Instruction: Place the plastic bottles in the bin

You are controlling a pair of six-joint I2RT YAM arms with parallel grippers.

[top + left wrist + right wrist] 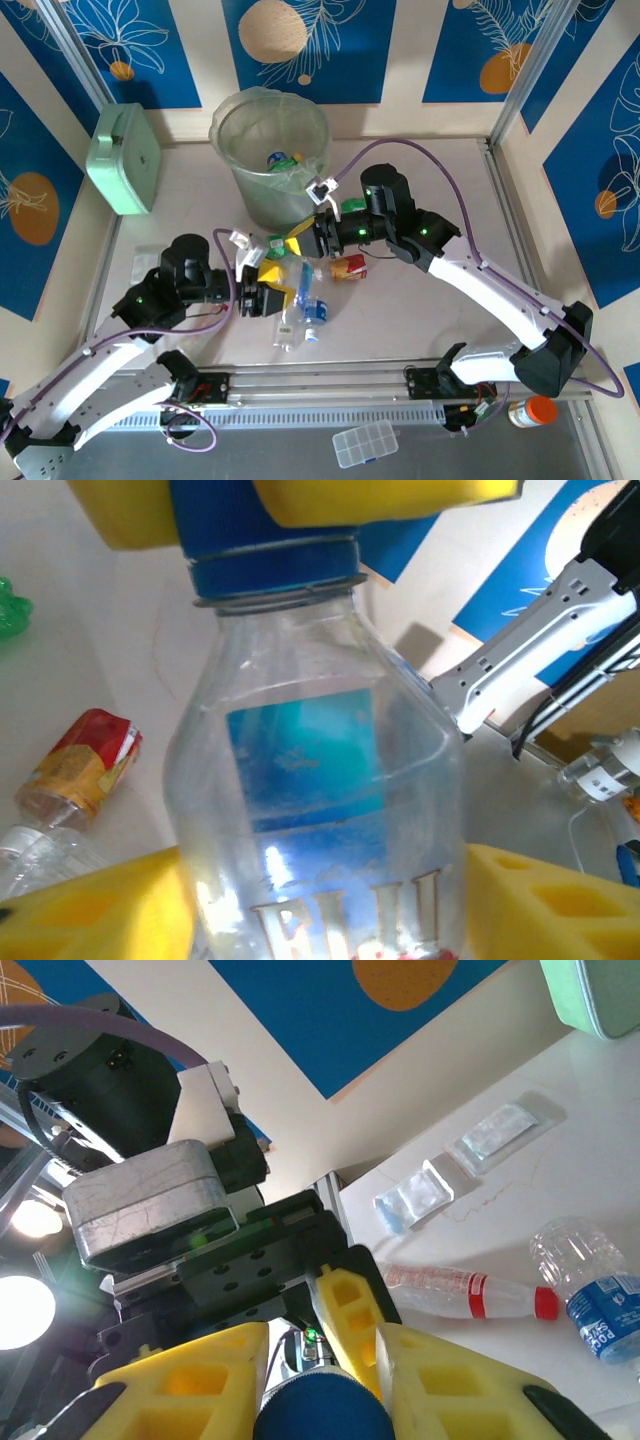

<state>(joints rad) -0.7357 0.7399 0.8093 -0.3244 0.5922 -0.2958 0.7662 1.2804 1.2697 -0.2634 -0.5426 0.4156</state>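
A clear bottle with a blue cap and blue label is held off the table between both arms. My left gripper is shut on its body, a yellow finger on each side. My right gripper is shut on its blue cap. In the top view the left gripper and right gripper meet in front of the bin, which has bottles inside. Loose bottles lie just below the grippers. A crushed red-labelled bottle and a green one lie to the right.
The mint-green box leans at the back left. An orange-lidded jar and a small clear organiser sit beyond the near rail. Two flat plastic packets lie on the table near a red-capped bottle.
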